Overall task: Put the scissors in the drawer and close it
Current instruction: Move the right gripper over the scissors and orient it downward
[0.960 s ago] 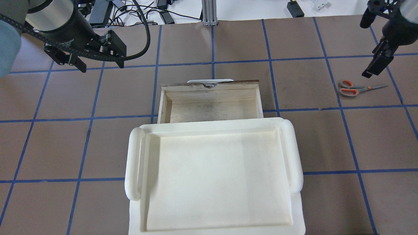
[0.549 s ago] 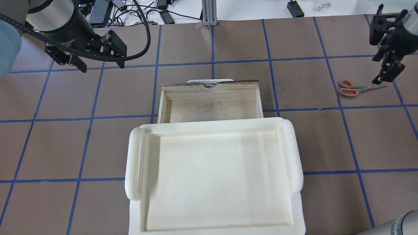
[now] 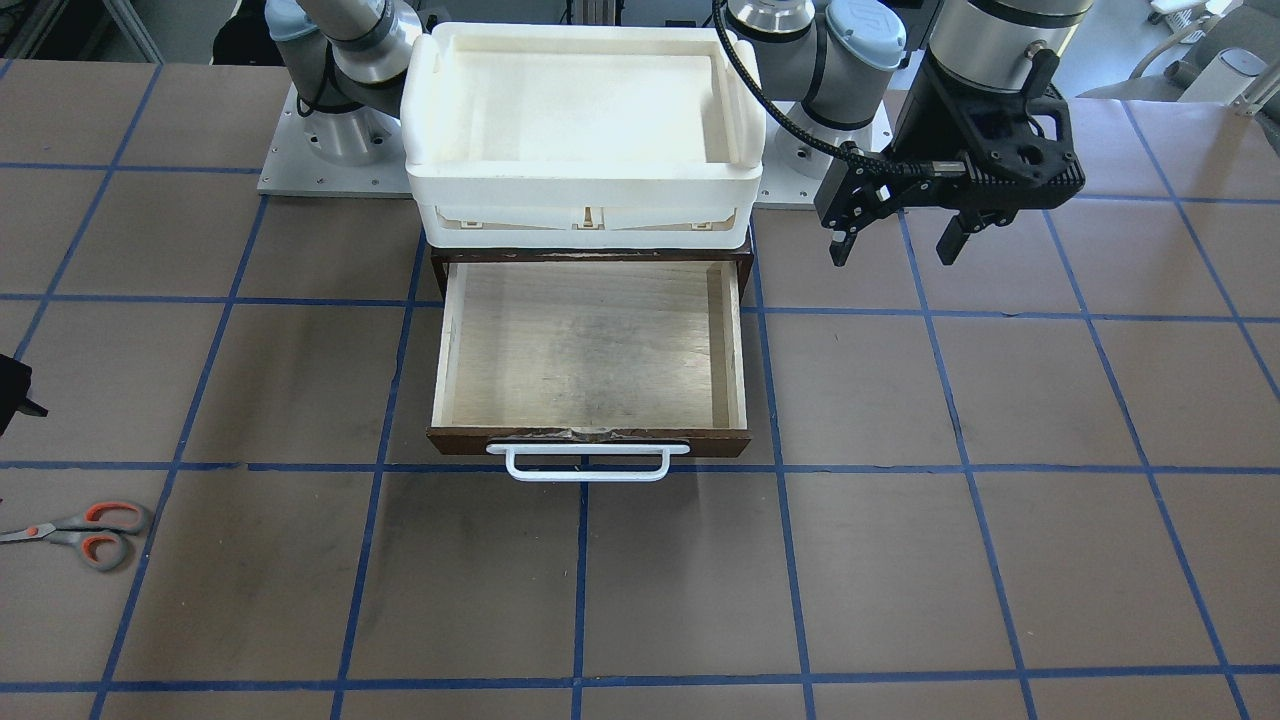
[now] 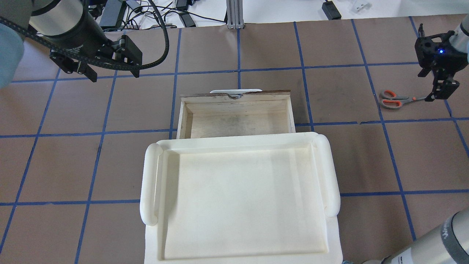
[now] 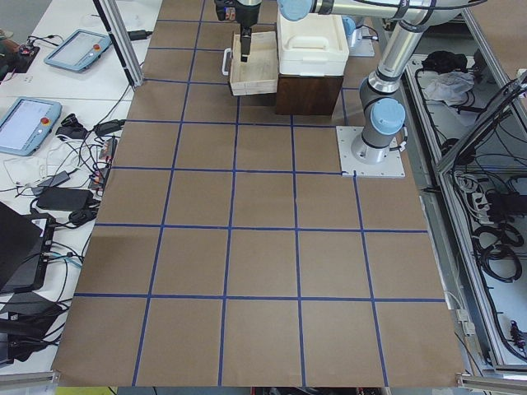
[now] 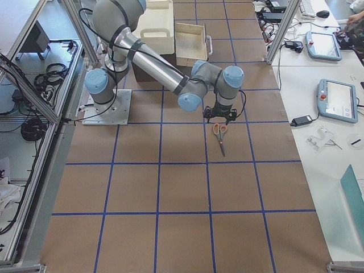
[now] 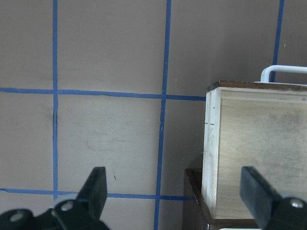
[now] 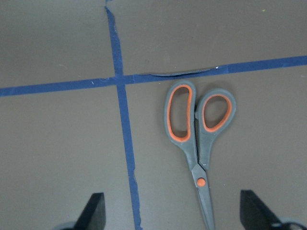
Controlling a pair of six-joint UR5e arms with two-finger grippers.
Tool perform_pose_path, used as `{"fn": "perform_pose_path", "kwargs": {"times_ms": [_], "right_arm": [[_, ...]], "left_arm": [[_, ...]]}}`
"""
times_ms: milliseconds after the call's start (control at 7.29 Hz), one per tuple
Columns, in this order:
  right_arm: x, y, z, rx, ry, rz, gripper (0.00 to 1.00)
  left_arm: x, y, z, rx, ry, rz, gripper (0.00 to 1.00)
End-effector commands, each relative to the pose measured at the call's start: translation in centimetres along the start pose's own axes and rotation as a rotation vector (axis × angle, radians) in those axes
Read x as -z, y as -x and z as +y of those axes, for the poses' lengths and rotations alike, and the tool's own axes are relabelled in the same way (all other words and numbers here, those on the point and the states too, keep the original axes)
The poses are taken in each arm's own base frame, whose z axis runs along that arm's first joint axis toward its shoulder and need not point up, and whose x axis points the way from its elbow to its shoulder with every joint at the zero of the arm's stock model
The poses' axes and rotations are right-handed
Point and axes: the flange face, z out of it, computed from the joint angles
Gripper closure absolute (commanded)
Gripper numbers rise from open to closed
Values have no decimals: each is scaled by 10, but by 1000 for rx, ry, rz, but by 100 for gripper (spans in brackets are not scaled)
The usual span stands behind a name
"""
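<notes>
The scissors (image 4: 395,99), grey handles lined orange-red, lie flat on the brown table at the right (at the left in the front view), also in the right wrist view (image 8: 199,139). My right gripper (image 4: 439,94) hovers open over their blade end; in the wrist view (image 8: 175,218) the blades run down between its fingers. The drawer (image 4: 238,121) stands pulled open and empty in the middle, with a pale plywood floor (image 3: 590,345) and a white bar handle (image 3: 588,462). My left gripper (image 4: 113,75) is open and empty, above the table left of the drawer (image 7: 259,143).
A white plastic bin (image 4: 152,183) sits on top of the dark brown cabinet that holds the drawer (image 3: 580,215). Blue tape lines grid the table. Cables and power bricks (image 4: 146,14) lie beyond the far edge.
My right gripper has moved lower over the scissors' blade end, and has turned. The left gripper, drawer and scissors have not moved.
</notes>
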Motion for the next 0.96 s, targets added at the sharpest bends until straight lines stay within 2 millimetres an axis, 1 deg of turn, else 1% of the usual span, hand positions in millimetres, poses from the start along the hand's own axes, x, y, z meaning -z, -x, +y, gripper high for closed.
{"fn": "perform_pose_path", "kwargs": {"times_ms": [0,137,411,549,823], "right_arm": [[-41,-16,11,68,55,0,0],[-47,-17,10,83,45,0,0],[-66,-22,12,107,38,-10,0],[-69,-21,18,112,36,-11,0],[-82,-23,19,108,0,-10,1]], "left_arm": [[-5,-2,2,-9,29,-2,0],[-5,-2,2,-9,33,-2,0],[-6,-2,1,-9,36,-2,0],[-6,-1,1,-11,36,-4,0],[-4,-2,2,-8,31,-3,0]]}}
